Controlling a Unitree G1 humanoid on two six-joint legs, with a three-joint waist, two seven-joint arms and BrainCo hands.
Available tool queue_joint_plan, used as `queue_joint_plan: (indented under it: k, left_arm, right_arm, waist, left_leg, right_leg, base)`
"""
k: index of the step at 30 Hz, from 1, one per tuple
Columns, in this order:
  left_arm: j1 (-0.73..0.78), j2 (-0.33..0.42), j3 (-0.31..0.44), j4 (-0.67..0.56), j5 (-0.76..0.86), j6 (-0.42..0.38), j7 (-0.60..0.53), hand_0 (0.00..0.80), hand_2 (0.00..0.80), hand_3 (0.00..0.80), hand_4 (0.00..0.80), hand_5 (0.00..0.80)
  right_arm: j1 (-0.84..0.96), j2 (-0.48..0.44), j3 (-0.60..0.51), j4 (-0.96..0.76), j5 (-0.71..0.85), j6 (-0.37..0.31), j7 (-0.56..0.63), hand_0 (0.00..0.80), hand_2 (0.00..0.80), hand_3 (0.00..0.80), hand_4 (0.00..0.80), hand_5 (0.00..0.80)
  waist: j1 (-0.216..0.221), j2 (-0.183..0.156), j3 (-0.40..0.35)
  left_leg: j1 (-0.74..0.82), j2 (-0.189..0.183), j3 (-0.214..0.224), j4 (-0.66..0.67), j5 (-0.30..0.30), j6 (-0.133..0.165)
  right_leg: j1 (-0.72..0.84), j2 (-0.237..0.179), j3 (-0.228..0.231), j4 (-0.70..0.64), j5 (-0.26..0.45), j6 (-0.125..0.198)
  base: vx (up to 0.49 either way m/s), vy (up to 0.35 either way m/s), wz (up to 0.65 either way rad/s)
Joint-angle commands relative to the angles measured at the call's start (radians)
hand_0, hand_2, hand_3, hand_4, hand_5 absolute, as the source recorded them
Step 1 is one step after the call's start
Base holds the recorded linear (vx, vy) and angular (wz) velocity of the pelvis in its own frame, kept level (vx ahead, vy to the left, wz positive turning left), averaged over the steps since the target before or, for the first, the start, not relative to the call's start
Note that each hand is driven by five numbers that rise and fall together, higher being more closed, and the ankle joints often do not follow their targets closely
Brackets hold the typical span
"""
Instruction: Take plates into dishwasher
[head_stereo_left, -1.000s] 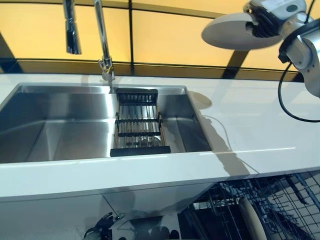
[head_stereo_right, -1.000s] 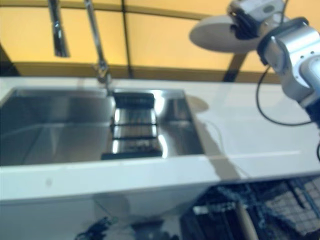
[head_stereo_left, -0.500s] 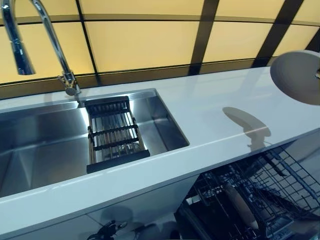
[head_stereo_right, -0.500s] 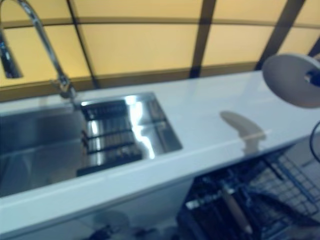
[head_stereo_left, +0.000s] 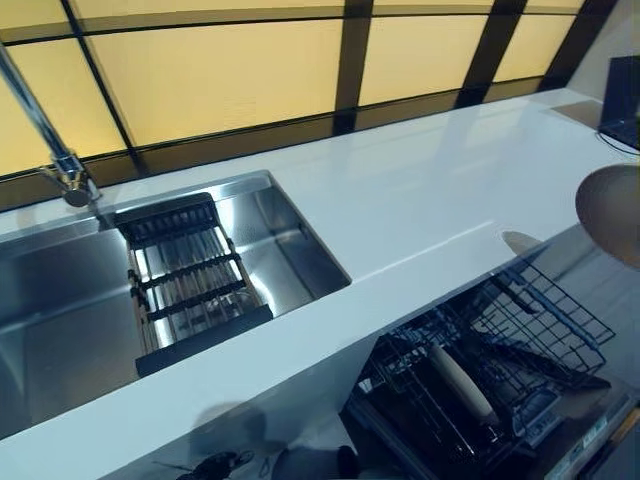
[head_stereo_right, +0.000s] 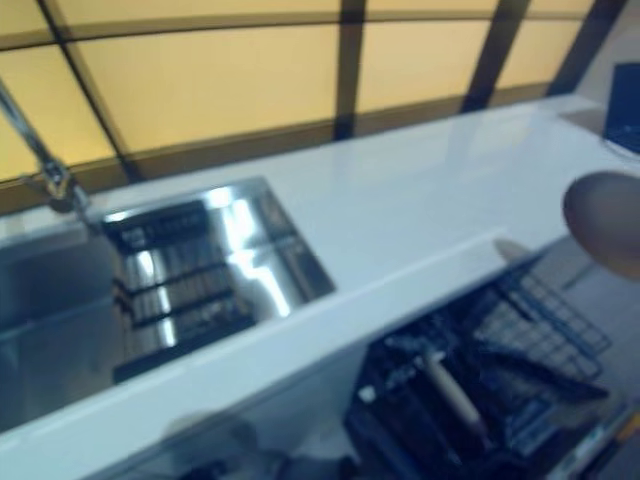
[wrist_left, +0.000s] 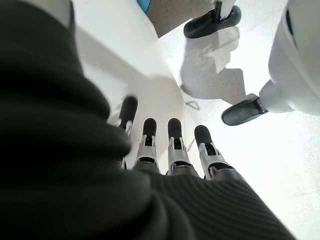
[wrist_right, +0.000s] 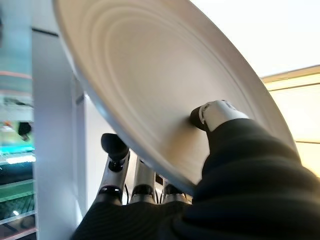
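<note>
A: The sink (head_stereo_left: 60, 300) looks like brushed stainless steel, and the faucet (head_stereo_left: 45, 140) above it is polished, mirror-bright metal. The drain rack (head_stereo_left: 190, 285) in the sink has metal bars in a matt black frame.

B: The countertop (head_stereo_left: 420, 200) is white, smooth and glossy. The dishwasher rack (head_stereo_left: 500, 370) below is thin dark coated wire.

A: The plate (wrist_right: 165, 95) is pale, smooth ceramic with a soft sheen and faint concentric rings.

B: The right hand (wrist_right: 220, 117) pinching it has a dark ribbed, matt cover.

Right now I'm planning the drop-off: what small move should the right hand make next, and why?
Probably lower the plate toward the open dishwasher rack. The right hand pinches it above the counter's edge, and the rack sits lower, with one plate standing.
</note>
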Motion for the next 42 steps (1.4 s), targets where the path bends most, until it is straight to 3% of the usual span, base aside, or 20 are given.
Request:
queue_joint_plan:
  k: [1,10,14,24,32,42]
  left_arm:
    - [-0.081,0.036,0.053,0.006,0.01,-0.026,-0.004,0.0,0.0,0.0,0.0,0.0]
    - [-0.074,0.034,0.057,-0.007,0.033,-0.029,0.004,0.0,0.0,0.0,0.0,0.0]
    - [-0.075,0.035,0.059,-0.011,0.028,-0.036,-0.002,0.0,0.0,0.0,0.0,0.0]
    - [-0.091,0.016,0.015,-0.035,0.008,-0.042,-0.018,0.0,0.0,0.0,0.0,0.0]
    - [-0.118,0.006,-0.024,-0.064,-0.023,-0.099,-0.003,0.0,0.0,0.0,0.0,0.0]
    - [-0.123,-0.002,-0.048,-0.064,-0.025,-0.086,-0.026,0.0,0.0,0.0,0.0,0.0]
  right_arm:
    - [-0.003,0.06,-0.045,-0.027,0.007,0.012,0.001,0.8,0.8,0.8,0.8,0.8]
    - [0.013,0.217,0.012,-0.012,-0.022,0.079,0.008,0.8,0.8,0.8,0.8,0.8]
    - [-0.019,0.246,0.051,-0.006,-0.051,0.097,0.014,0.8,0.8,0.8,0.8,0.8]
    - [-0.099,0.303,0.157,0.117,-0.066,0.138,-0.044,0.8,0.8,0.8,0.8,0.8]
    - [-0.171,0.371,0.244,0.2,-0.08,0.191,-0.104,0.8,0.8,0.8,0.8,0.8]
    - [-0.208,0.435,0.316,0.266,-0.151,0.239,-0.16,0.8,0.8,0.8,0.8,0.8]
  waist:
    - [-0.009,-0.048,-0.006]
    - [-0.026,-0.009,0.015]
    - [-0.024,0.009,0.022]
    - [0.005,0.051,0.052]
    - [0.034,0.082,0.073]
    - [0.058,0.106,0.079]
  left_leg:
    - [0.024,0.034,-0.015,0.003,-0.034,0.02]
    - [0.034,0.035,0.002,0.003,-0.036,0.016]
    - [0.03,0.031,-0.002,0.003,-0.035,0.015]
    - [0.001,0.022,-0.037,0.003,-0.026,0.008]
    - [-0.019,0.015,-0.071,0.003,-0.017,0.005]
    - [-0.029,0.003,-0.1,0.003,-0.014,0.007]
  right_leg:
    - [0.049,-0.026,0.014,0.003,-0.03,0.082]
    - [0.042,-0.032,0.024,0.003,-0.025,0.08]
    - [0.034,-0.034,0.024,0.003,-0.024,0.078]
    - [0.02,-0.049,-0.001,0.003,-0.025,0.073]
    - [0.013,-0.061,-0.019,0.003,-0.028,0.07]
    - [0.016,-0.073,-0.034,0.003,-0.031,0.069]
  base:
    - [-0.006,-0.021,-0.08]
    - [-0.007,-0.036,-0.06]
    - [-0.007,-0.011,0.0]
    - [-0.039,0.001,0.0]
    - [-0.026,0.005,0.08]
    - [-0.006,0.015,0.07]
